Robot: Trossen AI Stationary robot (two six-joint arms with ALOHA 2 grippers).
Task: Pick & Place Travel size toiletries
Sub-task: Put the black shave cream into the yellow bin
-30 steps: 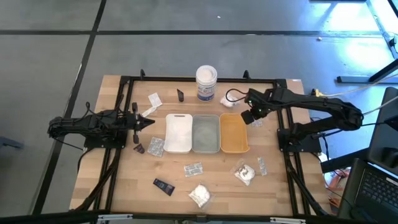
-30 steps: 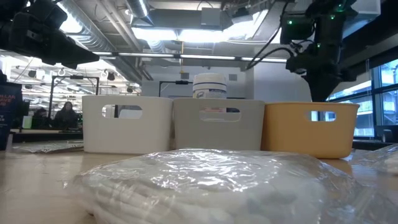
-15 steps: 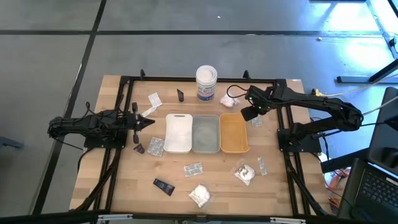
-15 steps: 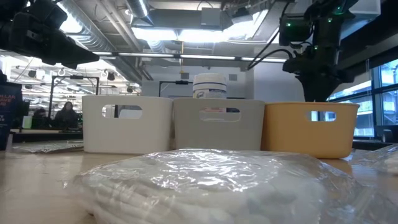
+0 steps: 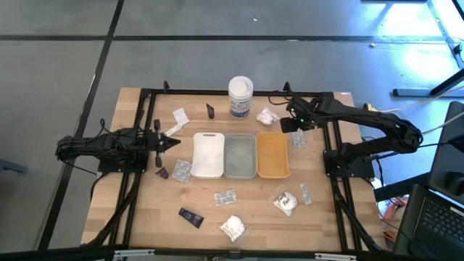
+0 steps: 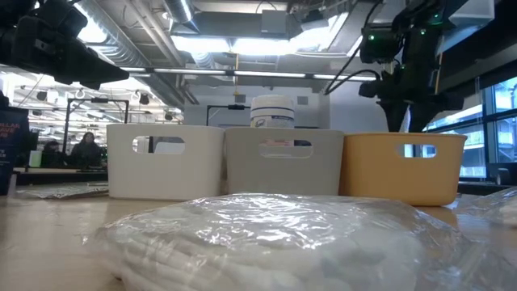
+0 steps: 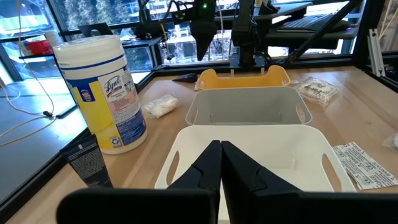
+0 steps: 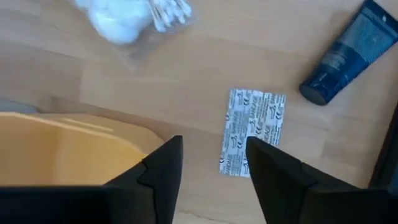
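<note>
Travel size toiletries lie scattered on the wooden table: a white bundle [image 5: 267, 116], sachets [image 5: 179, 116] [image 5: 226, 196], a black tube [image 5: 191, 217] and others. My right gripper [image 5: 290, 127] hangs open above the table by the orange tray's [image 5: 272, 156] far right corner. In its wrist view a printed sachet [image 8: 252, 130] lies flat on the table beyond the open fingers, with a dark tube [image 8: 351, 53] and a white bundle [image 8: 130, 15] farther off. My left gripper [image 5: 170, 141] waits shut left of the white tray [image 5: 207, 154].
White, grey [image 5: 240, 156] and orange trays stand side by side at the table's middle. A tall white tub [image 5: 241, 96] with a blue label stands behind them. A large plastic-wrapped bundle [image 6: 266, 242] lies close to the low camera. Bare wood lies at the table's near left corner.
My right gripper has gone from over the orange tray's right far corner toward the table's far edge. The white bundle behind the orange tray, crossed by the gripper's cable before, now shows whole.
</note>
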